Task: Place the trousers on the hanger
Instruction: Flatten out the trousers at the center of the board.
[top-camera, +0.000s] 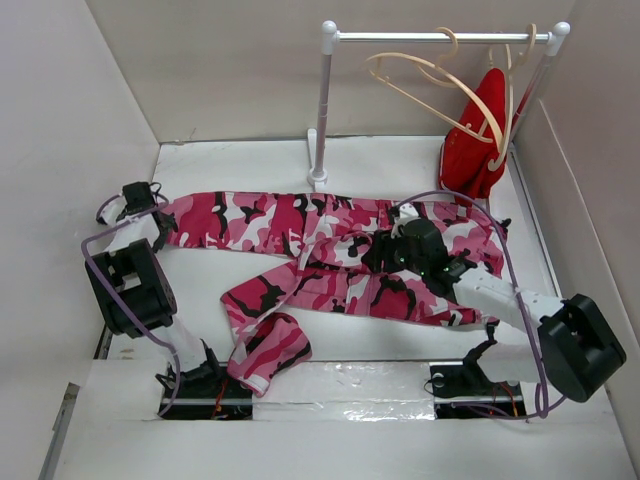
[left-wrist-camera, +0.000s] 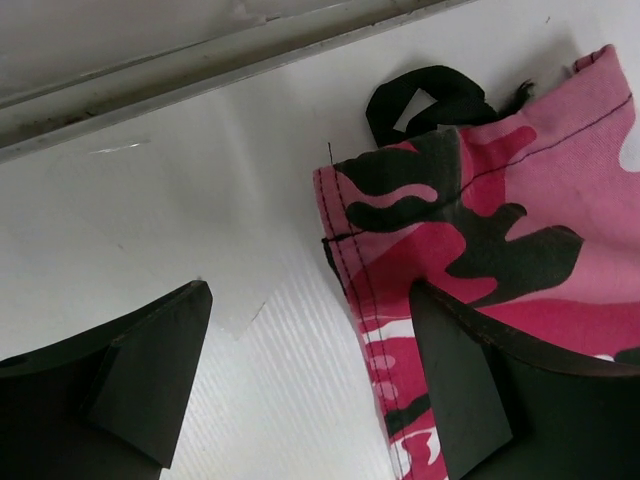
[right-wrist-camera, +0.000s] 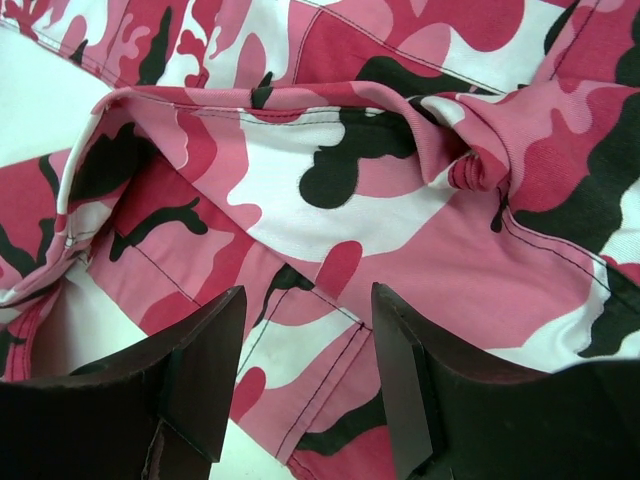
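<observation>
The camouflage trousers (top-camera: 300, 225) lie spread across the white table, one leg reaching left and the other folded toward the front. My left gripper (top-camera: 160, 222) is open at the end of the left leg. In the left wrist view (left-wrist-camera: 310, 370) the hem (left-wrist-camera: 350, 260) lies between the jaws, and the right finger (left-wrist-camera: 470, 380) rests over the fabric. My right gripper (top-camera: 378, 255) is open, low over the trousers' middle; in the right wrist view (right-wrist-camera: 305, 340) a stitched seam (right-wrist-camera: 320, 300) lies between the jaws. The empty pale wooden hanger (top-camera: 430, 85) hangs on the rail.
A white clothes rail (top-camera: 440, 37) on a post (top-camera: 322, 110) stands at the back. A second hanger carries a red garment (top-camera: 478, 140) at the rail's right end. Walls enclose the table on the left, back and right. A black loop (left-wrist-camera: 430, 100) lies by the hem.
</observation>
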